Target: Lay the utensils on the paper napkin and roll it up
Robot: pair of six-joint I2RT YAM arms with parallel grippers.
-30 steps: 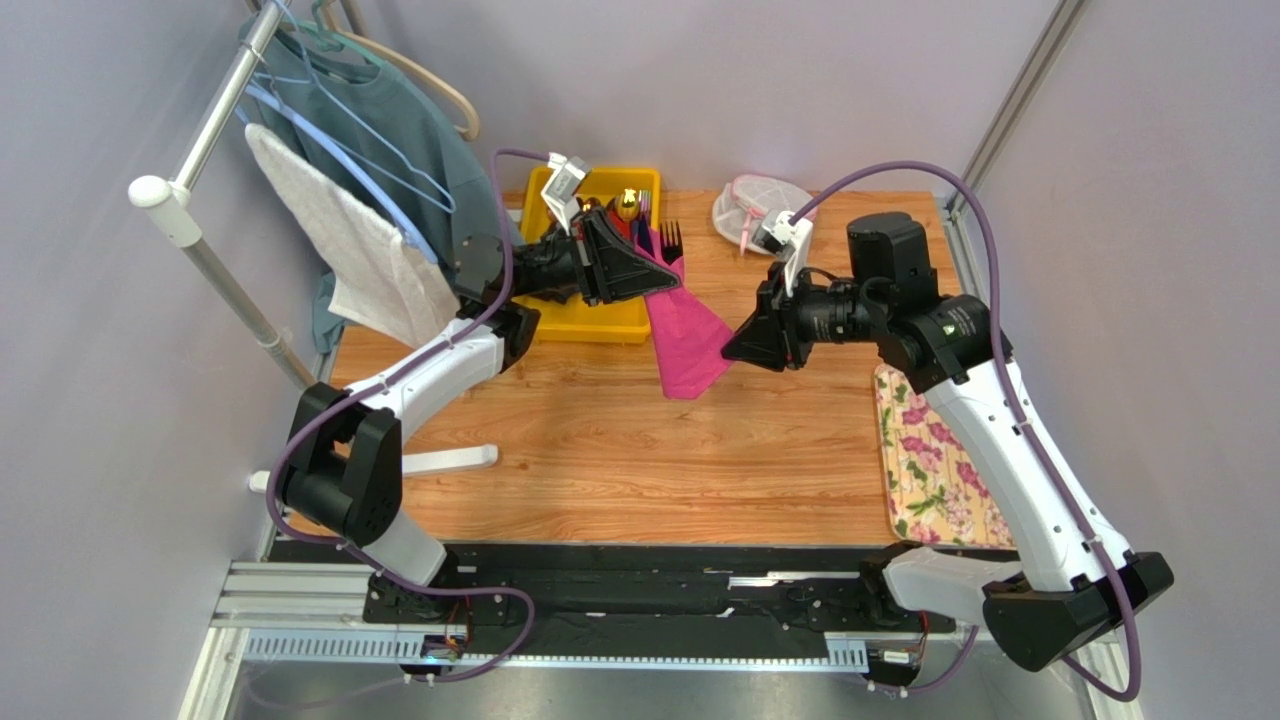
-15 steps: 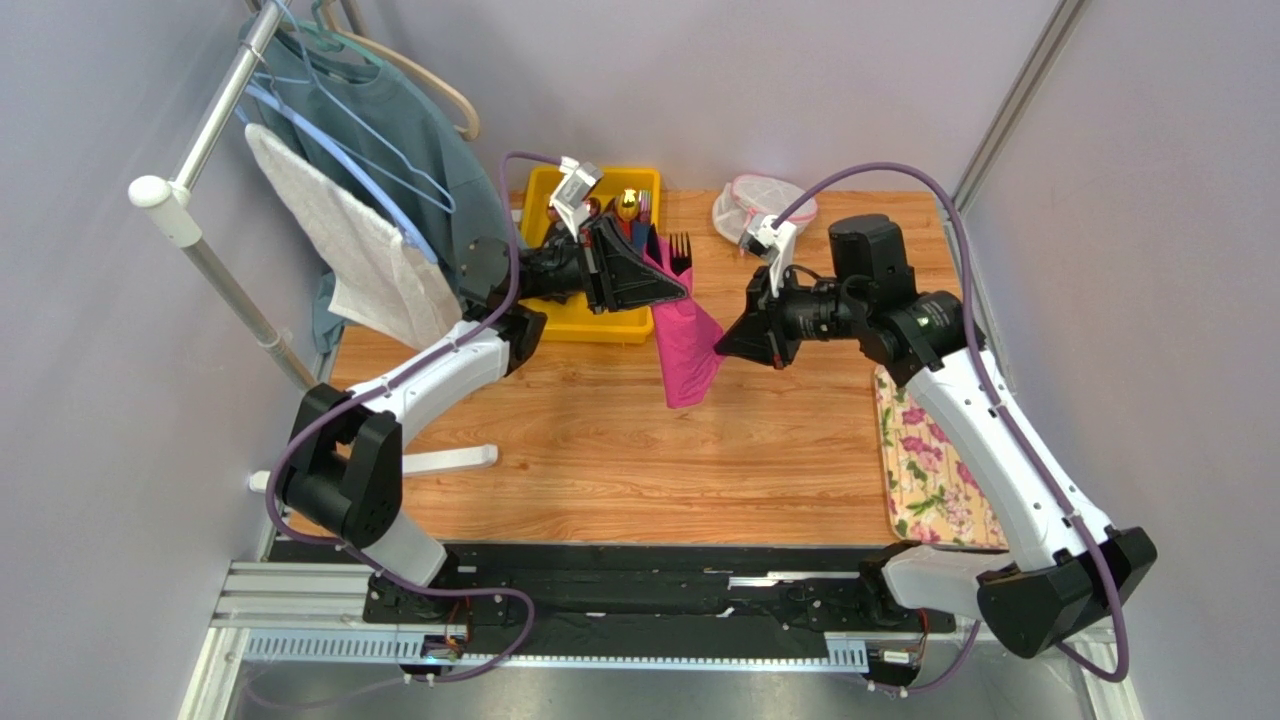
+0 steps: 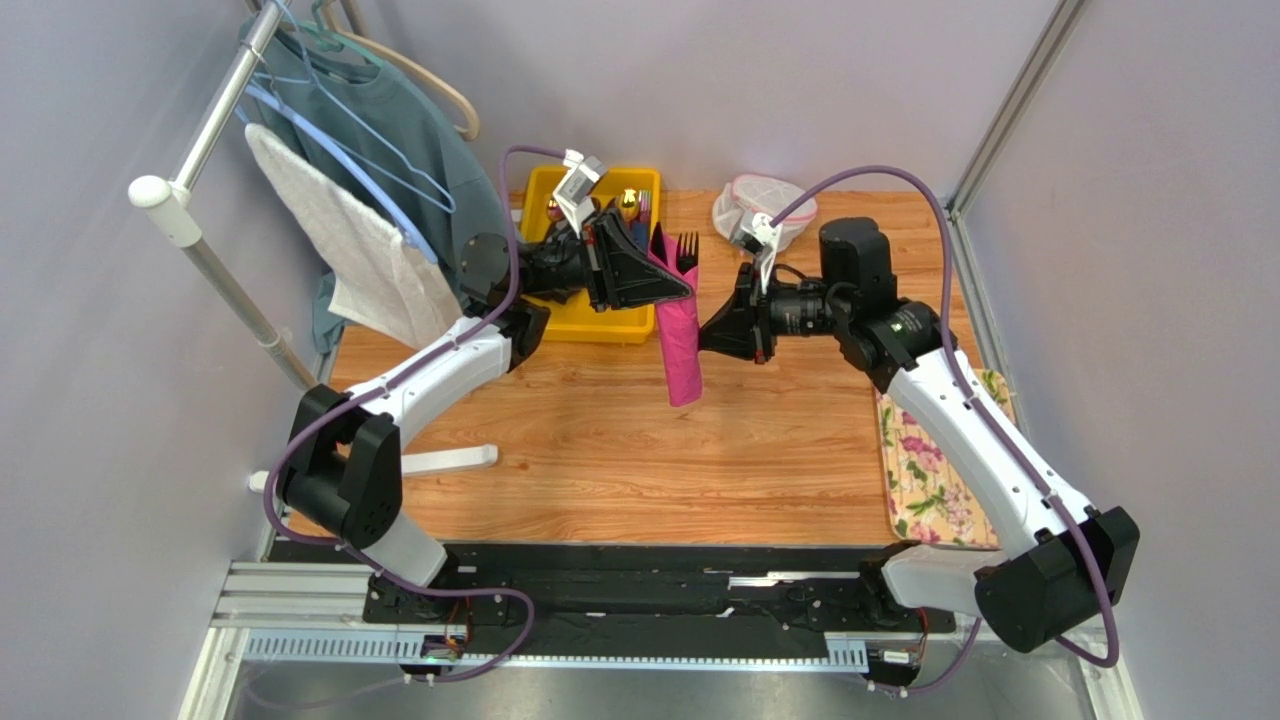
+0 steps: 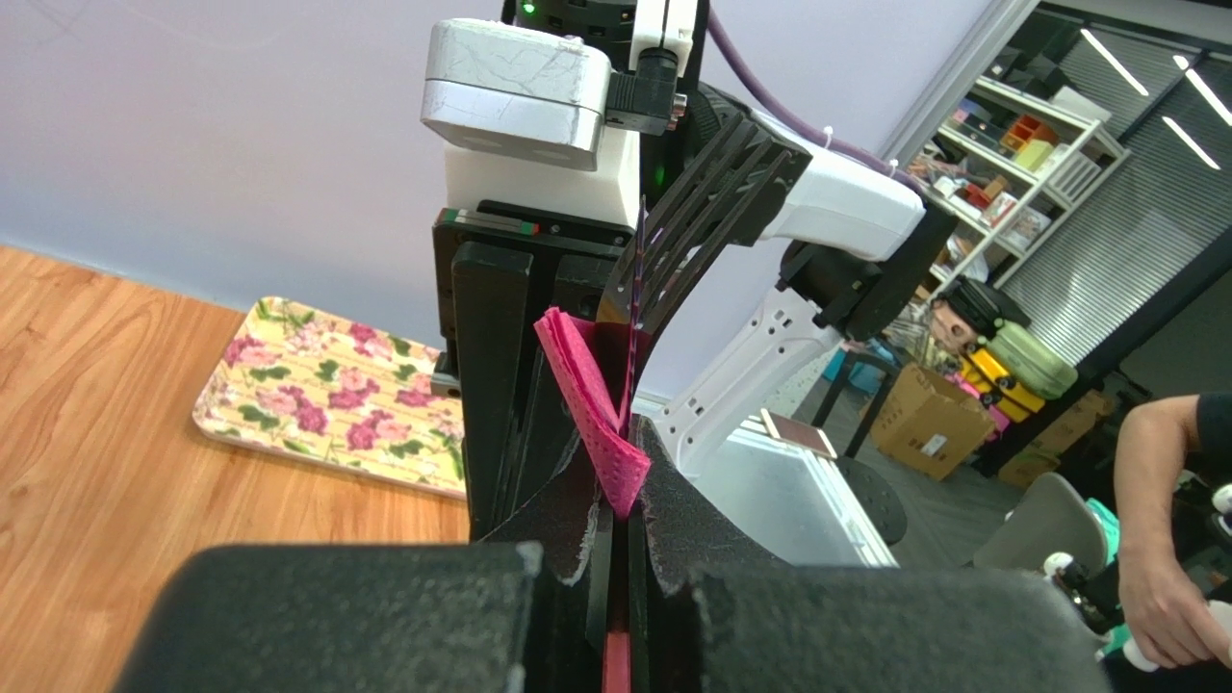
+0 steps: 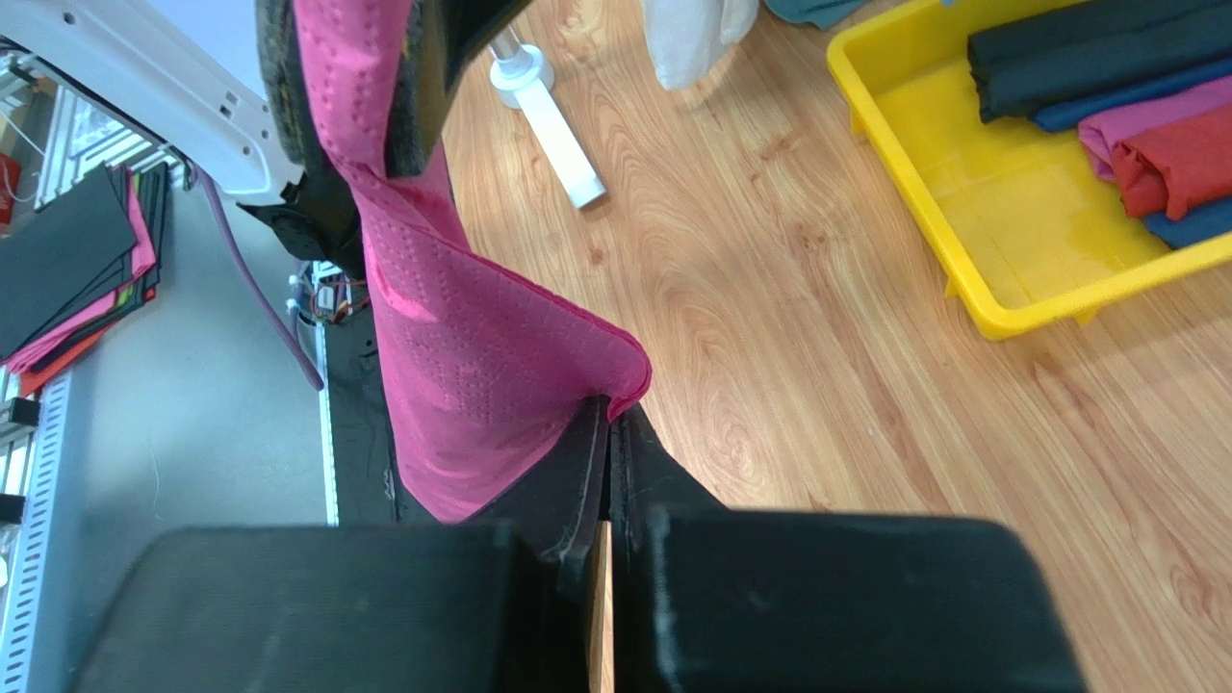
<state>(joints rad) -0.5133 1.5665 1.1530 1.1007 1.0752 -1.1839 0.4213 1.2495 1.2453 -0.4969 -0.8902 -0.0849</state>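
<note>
The magenta paper napkin (image 3: 681, 353) hangs above the wooden table at the back centre, folded into a narrow strip. My left gripper (image 3: 664, 285) is shut on its upper part. In the left wrist view the napkin (image 4: 586, 390) runs down between the fingers of that gripper (image 4: 625, 520). A dark fork (image 3: 687, 248) sticks up out of the napkin's top, tines (image 4: 709, 217) showing; its handle is hidden. My right gripper (image 3: 703, 333) comes in from the right, shut on a napkin corner. The right wrist view shows the napkin (image 5: 448, 347) pinched at that gripper's tips (image 5: 613, 419).
A yellow bin (image 3: 601, 327) of coloured cutlery sleeves stands behind the left gripper, also in the right wrist view (image 5: 955, 188). A floral tray (image 3: 939, 465) lies at the right edge. A white mesh pouch (image 3: 751, 203) sits at the back. A clothes rack (image 3: 361, 135) stands left.
My right gripper moved left to the hanging napkin and shut on its corner. The napkin went from a wide hanging sheet to a narrower strip. The left gripper shifted slightly right.
</note>
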